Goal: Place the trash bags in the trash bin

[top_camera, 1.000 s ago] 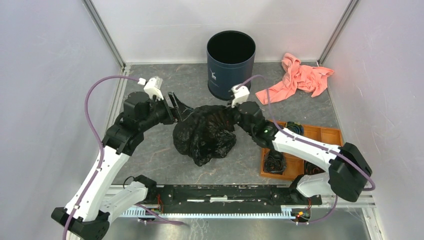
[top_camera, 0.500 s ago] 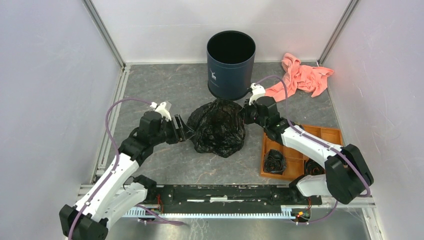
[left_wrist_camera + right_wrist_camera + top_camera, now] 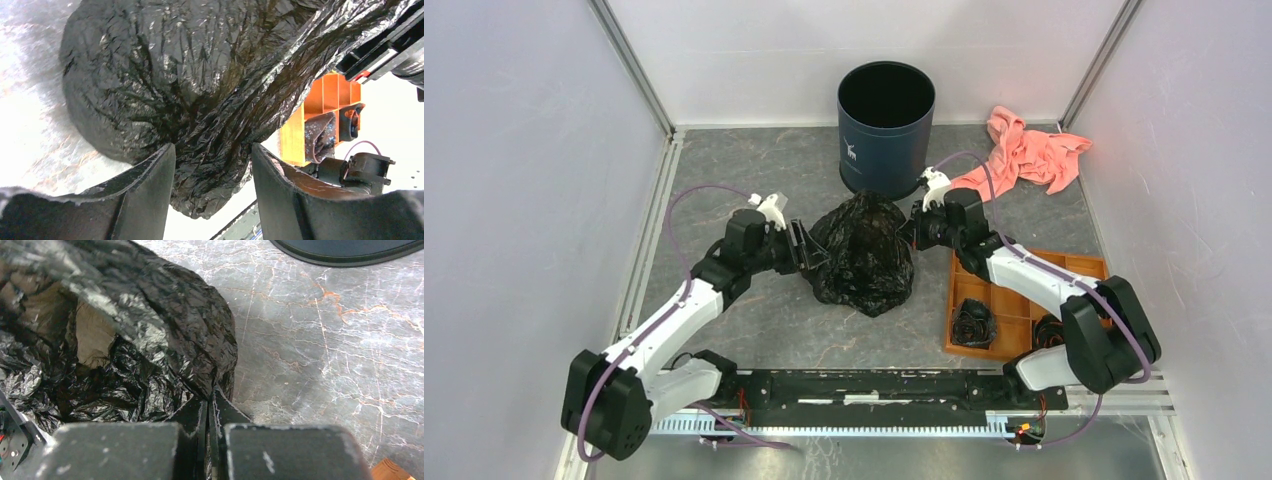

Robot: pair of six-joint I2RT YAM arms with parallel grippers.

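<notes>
My left jaws advanced onto trash bag [image 3: 864,252], wide | right jaws clamp film | trash bin [image 3: 886,130] unfed (lift pending)

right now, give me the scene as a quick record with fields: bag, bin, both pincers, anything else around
trash bag: crumpled heap on the table, outside the bin
trash bin: upright, mouth open, just behind the bag
left pincer: open, straddling a fold of the bag
right pincer: shut on the bag's film
pink cloth: far right corner, apart from the bag
orange tray: right of the bag, black rolls inside
</notes>
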